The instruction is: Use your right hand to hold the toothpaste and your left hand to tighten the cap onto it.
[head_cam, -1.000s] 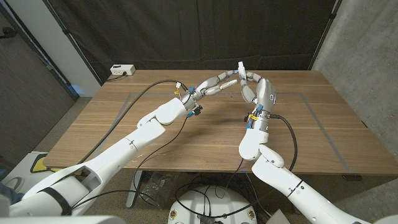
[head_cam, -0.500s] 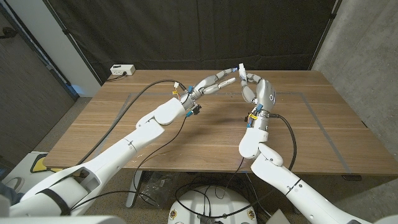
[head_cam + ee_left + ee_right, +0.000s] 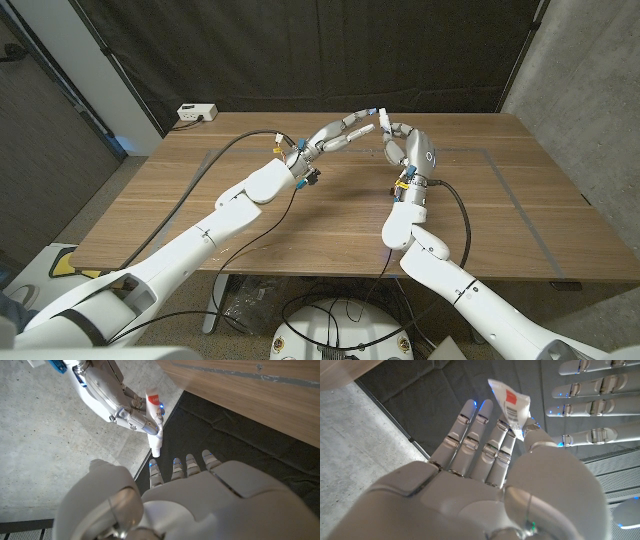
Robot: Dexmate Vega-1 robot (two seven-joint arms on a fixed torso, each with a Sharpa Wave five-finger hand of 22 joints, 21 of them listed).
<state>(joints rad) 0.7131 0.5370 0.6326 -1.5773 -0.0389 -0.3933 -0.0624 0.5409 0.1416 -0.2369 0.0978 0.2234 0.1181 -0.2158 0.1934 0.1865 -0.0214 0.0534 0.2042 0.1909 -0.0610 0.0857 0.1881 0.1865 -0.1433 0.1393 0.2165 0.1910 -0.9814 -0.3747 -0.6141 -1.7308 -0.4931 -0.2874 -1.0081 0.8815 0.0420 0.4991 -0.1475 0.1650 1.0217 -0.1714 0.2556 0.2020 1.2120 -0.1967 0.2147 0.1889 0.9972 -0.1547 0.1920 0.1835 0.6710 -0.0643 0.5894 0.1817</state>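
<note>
**Surfaces and finishes**

The table (image 3: 300, 215) is matt brown wood with visible grain. Both hands — left hand (image 3: 335, 134), right hand (image 3: 412, 148) — look like smooth, glossy pale plastic with metallic grey finger parts. The toothpaste (image 3: 154, 410) is smooth white plastic. Behind hangs creased black cloth (image 3: 300, 50) — matt.

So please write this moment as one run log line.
right robot hand: holds toothpaste | left robot hand: open, fingertips near cap | tightening: not yet

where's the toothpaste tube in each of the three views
Head view: toothpaste tube above the table's far middle, in the right hand.
Left wrist view: upper middle, cap end toward the left hand.
Right wrist view: upper right of middle.
Shared landmark in the wrist views: the tube's red patch.
</note>
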